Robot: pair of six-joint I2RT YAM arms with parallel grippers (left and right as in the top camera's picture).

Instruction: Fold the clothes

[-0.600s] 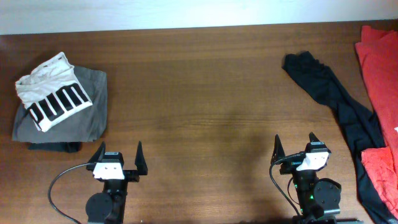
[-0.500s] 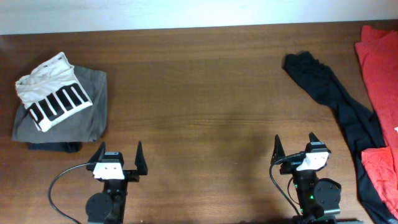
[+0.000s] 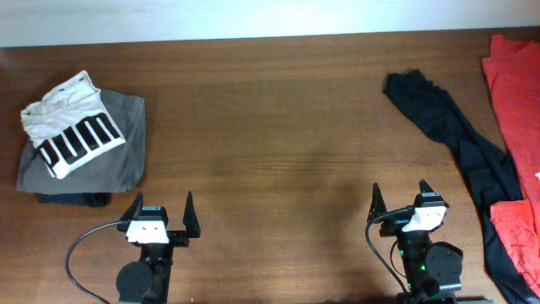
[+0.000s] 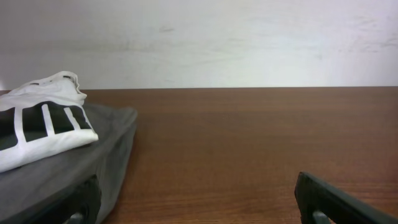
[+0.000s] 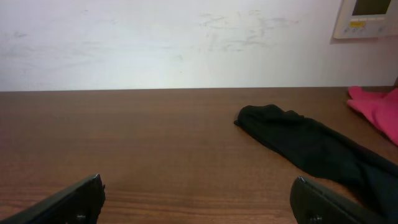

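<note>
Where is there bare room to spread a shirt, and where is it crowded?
The middle of the table is free, bordered left by the grey garment under the white PUMA shirt, right by the black garment. The right edge is crowded: black garment against the orange-red T-shirt.

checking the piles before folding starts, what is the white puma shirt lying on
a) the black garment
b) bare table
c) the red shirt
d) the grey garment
d: the white PUMA shirt rests on top of the grey garment at the left side, well apart from the red shirt and the black garment on the right.
</note>
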